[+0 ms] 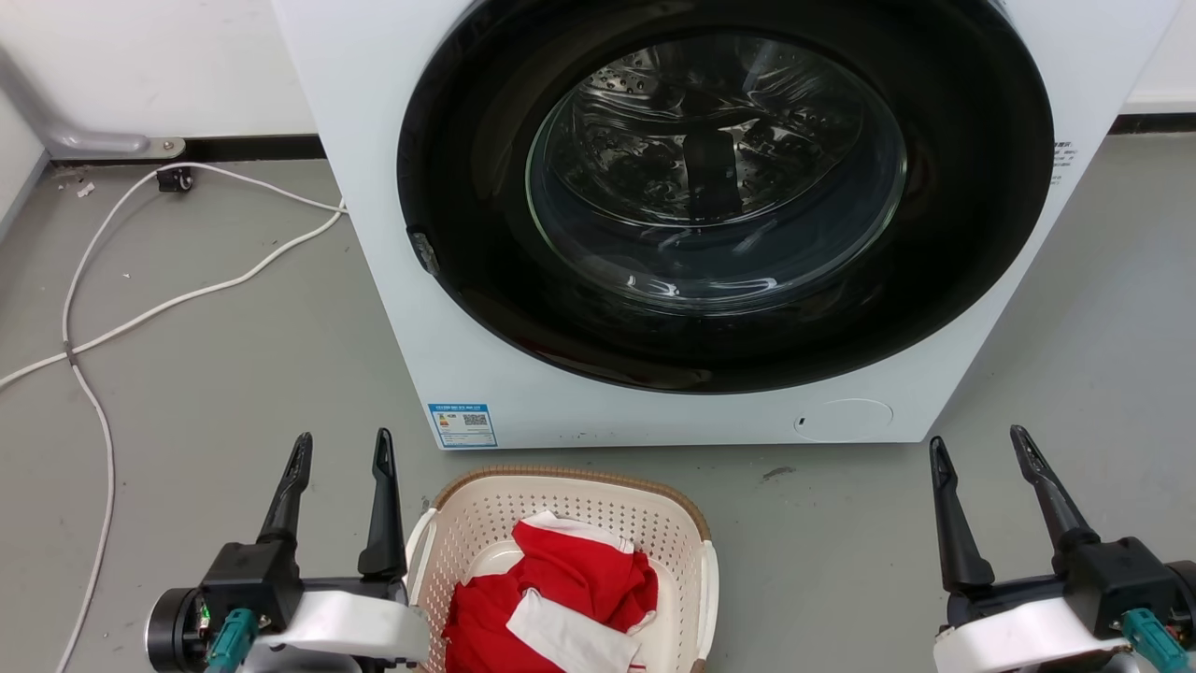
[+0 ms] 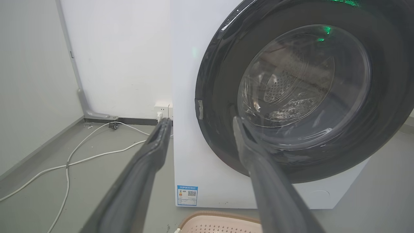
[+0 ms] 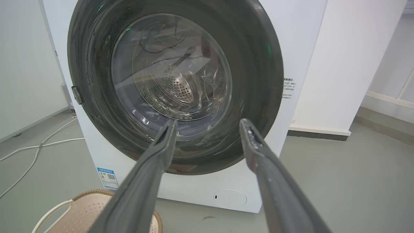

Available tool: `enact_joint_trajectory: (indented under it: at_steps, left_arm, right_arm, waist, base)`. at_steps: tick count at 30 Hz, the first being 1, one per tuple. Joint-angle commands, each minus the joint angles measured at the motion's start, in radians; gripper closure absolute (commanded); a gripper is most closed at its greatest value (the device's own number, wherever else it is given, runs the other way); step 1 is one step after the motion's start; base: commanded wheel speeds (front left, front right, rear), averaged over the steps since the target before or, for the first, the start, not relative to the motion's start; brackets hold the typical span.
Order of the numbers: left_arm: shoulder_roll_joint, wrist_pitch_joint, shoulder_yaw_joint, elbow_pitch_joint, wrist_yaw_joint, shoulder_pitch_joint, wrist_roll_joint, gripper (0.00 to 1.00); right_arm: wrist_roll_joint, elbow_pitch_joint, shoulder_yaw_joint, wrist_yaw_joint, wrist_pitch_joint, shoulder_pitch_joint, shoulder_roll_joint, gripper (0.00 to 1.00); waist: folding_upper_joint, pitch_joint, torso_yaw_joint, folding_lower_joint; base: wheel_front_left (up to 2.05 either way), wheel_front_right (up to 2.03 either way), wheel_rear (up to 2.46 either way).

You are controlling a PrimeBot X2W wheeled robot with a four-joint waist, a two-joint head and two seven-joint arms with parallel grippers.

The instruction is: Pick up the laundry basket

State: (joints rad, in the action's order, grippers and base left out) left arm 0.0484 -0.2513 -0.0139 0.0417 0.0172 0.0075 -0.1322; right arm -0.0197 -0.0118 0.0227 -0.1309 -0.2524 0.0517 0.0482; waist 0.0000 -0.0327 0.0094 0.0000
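Flanking the laundry basket (image 1: pixel 579 505) — left end effector (image 1: pixel 343 436) just beside it, right end effector (image 1: pixel 975 436) well apart — both gape wide.

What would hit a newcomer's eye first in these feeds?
The white washer with its big dark round door looms straight ahead. Just before it sits the laundry basket, holding red and white cloth. The left pincer stands open close beside the basket's left side; the right pincer, also open, is well off to its right.
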Motion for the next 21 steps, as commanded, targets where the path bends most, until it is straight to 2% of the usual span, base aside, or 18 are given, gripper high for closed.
enact_joint_trajectory:
  at_steps: [1,5,21]
  left_arm:
    - [0.003,-0.010,-0.001,-0.005,-0.004,0.009,0.012,0.00]
    - [0.003,-0.016,-0.004,-0.007,-0.007,0.010,0.041,0.00]
    - [0.003,-0.016,-0.004,0.004,-0.015,0.013,0.039,0.00]
  right_arm:
    - [-0.019,0.004,-0.002,0.000,-0.008,0.012,0.004,0.00]
    - [-0.033,0.007,-0.002,0.000,-0.014,0.015,0.004,0.00]
    - [0.039,-0.021,0.009,0.000,-0.013,0.007,0.004,0.00]
  waist:
    - [0.0000,0.000,0.000,0.0000]
    - [0.0000,-0.001,-0.001,0.0000]
    - [0.0000,0.001,-0.001,0.0000]
  base:
    - [0.00,0.00,0.00]
    - [0.00,0.00,0.00]
    - [0.00,0.00,0.00]
